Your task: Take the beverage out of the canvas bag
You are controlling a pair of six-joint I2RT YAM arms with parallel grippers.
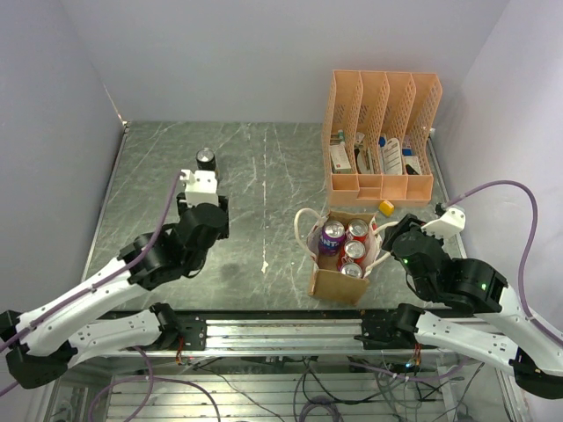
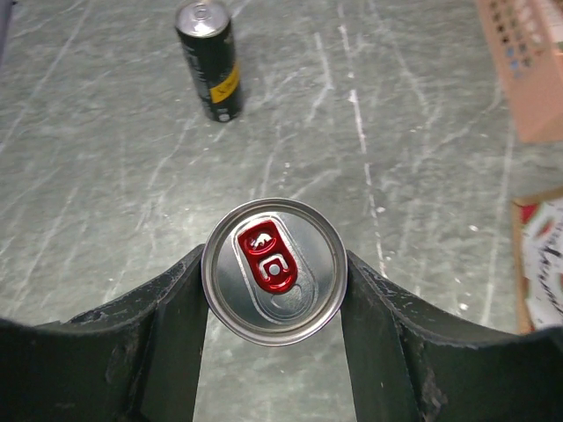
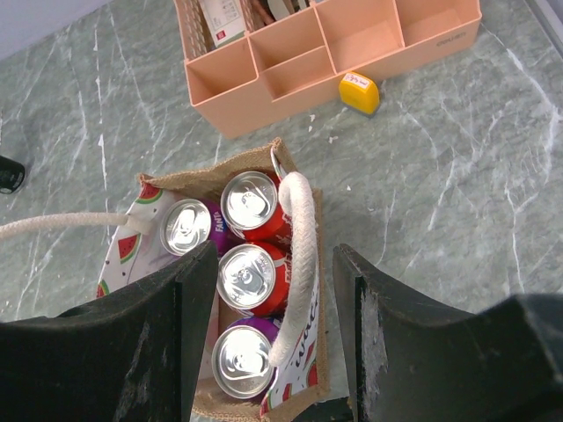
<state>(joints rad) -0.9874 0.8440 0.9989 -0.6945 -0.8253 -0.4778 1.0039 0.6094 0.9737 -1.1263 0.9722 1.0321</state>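
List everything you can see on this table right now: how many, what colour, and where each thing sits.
canvas bag: one, tan-brown with white rope handles, right of centre, top open
cans in the bag: four, two red and two purple, upright inside
black can: one, black with a silver top, standing far left
silver-topped can: one, red tab, body hidden, between the left fingers
file organizer: one, peach-orange, far right, holding packets
small yellow object: one, yellow, between organizer and bag
table: one, grey-green marbled
left end effector: one, black fingers, shut on the silver-topped can
right end effector: one, black fingers, open above the bag
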